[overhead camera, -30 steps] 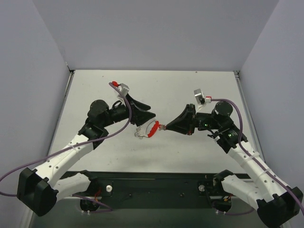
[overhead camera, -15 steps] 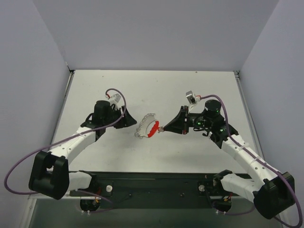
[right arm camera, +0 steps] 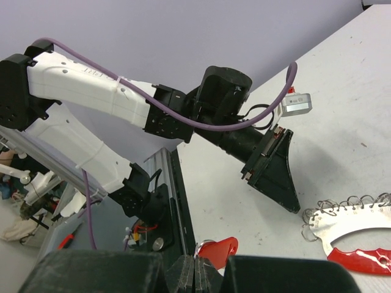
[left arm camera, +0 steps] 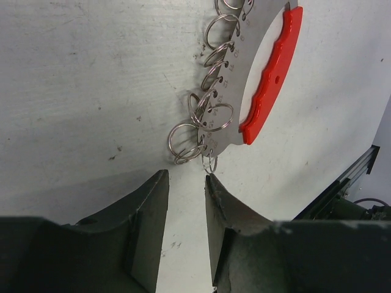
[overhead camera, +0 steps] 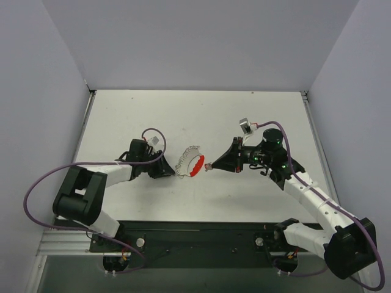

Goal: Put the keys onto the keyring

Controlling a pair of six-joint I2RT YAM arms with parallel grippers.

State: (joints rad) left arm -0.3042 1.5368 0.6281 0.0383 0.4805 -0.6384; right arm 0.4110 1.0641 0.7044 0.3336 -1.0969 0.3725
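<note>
- From above only: keyring [overhead camera: 190,163] flat on the surface [overhead camera: 244,116], mid-table, between left pincer [overhead camera: 171,173] and right pincer [overhead camera: 211,165], close to both.
- Up close from left wrist: partly open with a narrow gap, gripping nothing, tips just short of the lowest loops [left arm camera: 183,139].
- From right wrist only: clamped shut on key [right arm camera: 219,249], red head poking past the closed tips, shaft not made out.
- Look of keyring: flat grey crescent plate [left arm camera: 244,79], red grip [left arm camera: 275,73] along inner arc, small wire loops strung along outer edge.
</note>
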